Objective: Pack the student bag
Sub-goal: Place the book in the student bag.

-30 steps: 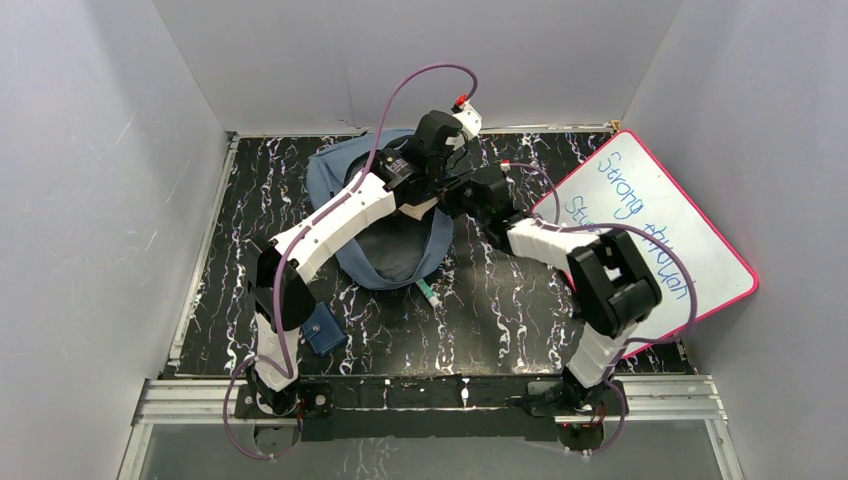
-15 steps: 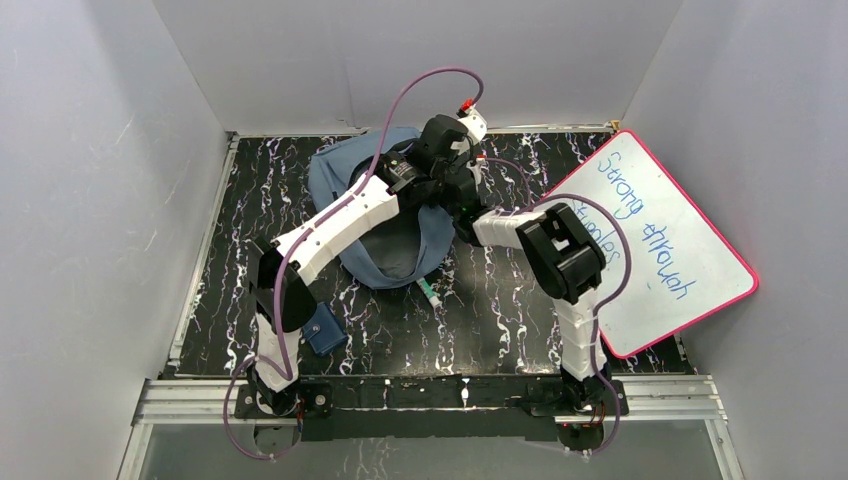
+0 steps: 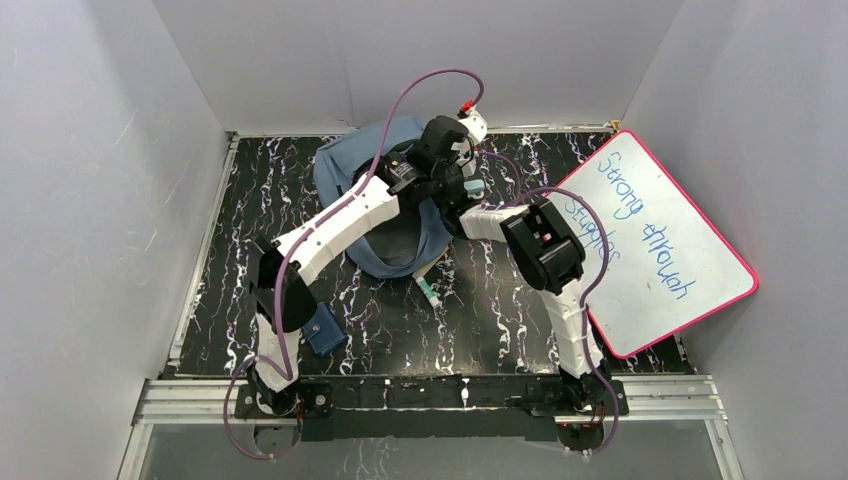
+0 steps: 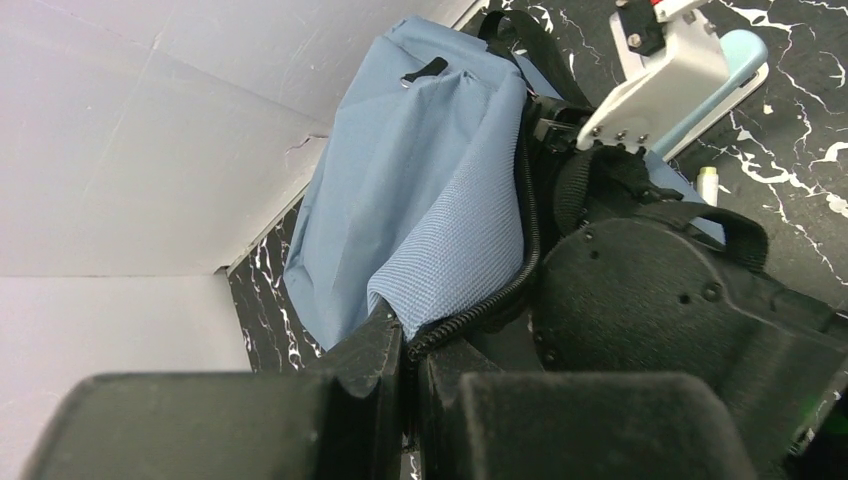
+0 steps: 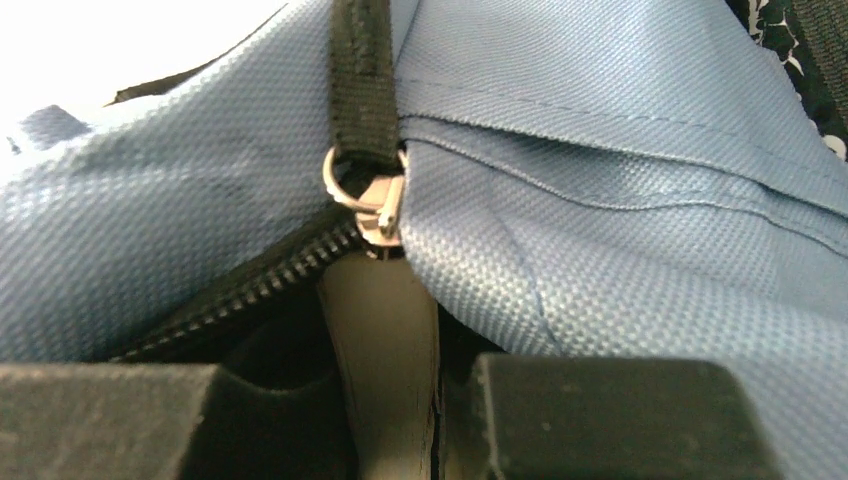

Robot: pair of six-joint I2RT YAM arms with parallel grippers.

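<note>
Left wrist view: my left tool (image 4: 404, 395) is clamped on the zipper edge of the student bag (image 4: 430, 190), lifting its mouth. The bag lies at the far middle of the desk (image 3: 500, 320), against the back wall. Right wrist view: my right tool (image 5: 400, 420) is closed partway on a pale object (image 5: 380, 340) that I cannot identify. Its tip sits just under the zipper slider (image 5: 378, 215), where the opening ends. Likely faults: (a) the object butts the slider or the zipper teeth (image 5: 250, 280) and twists in the grip instead of entering; (b) that push drags the fabric out of the left tool's pinch, and the mouth collapses; (c) the two wrists, close together above the bag, collide.
</note>
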